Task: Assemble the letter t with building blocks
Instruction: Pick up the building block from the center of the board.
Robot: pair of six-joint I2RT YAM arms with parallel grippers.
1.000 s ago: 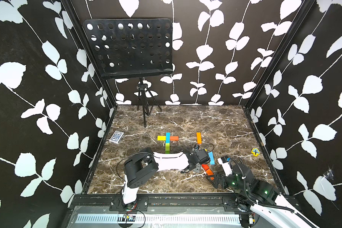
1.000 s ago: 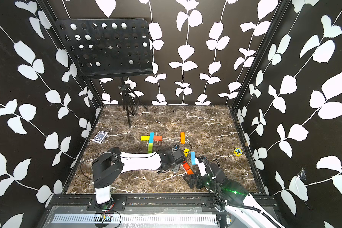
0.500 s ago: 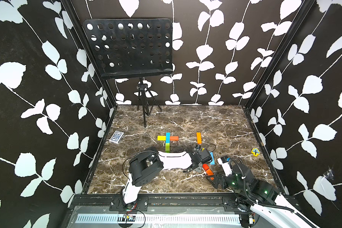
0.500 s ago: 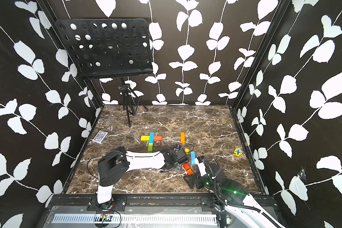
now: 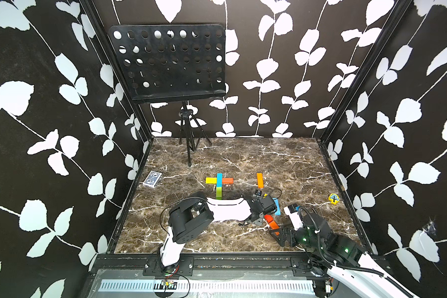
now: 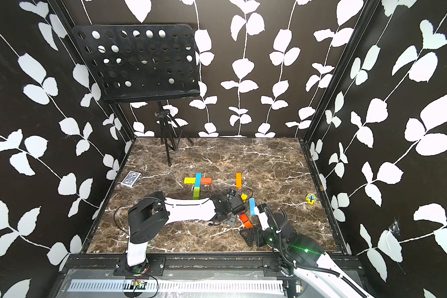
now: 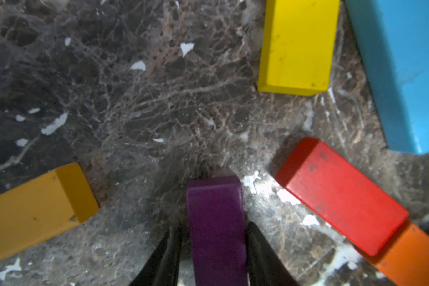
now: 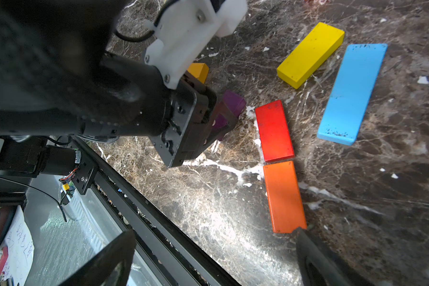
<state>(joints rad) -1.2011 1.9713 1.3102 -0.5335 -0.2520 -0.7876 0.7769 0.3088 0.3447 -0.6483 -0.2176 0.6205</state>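
Left wrist: glossy purple bar (image 7: pixel 216 230) on marble (image 7: pixel 134 111).

Tabletop (image 7: pixel 134 99): glossy brown marble-pattern. Red block (image 8: pixel 274 130): painted, scuffed, probably wood. Music stand (image 5: pixel 170 91): matt black perforated metal.

We are looking down on a table (image 5: pixel 281 160). A music stand (image 5: pixel 189 144) is standing at its back left and a card box (image 5: pixel 152 178) is lying by the left edge. A cross of blocks (image 5: pixel 219 182) is sitting mid-table, with a lone block (image 5: pixel 260 180) near it on the right. A loose cluster of blocks (image 5: pixel 277 207) is lying nearer the front, and a token (image 5: pixel 333 199) is resting near the right edge.
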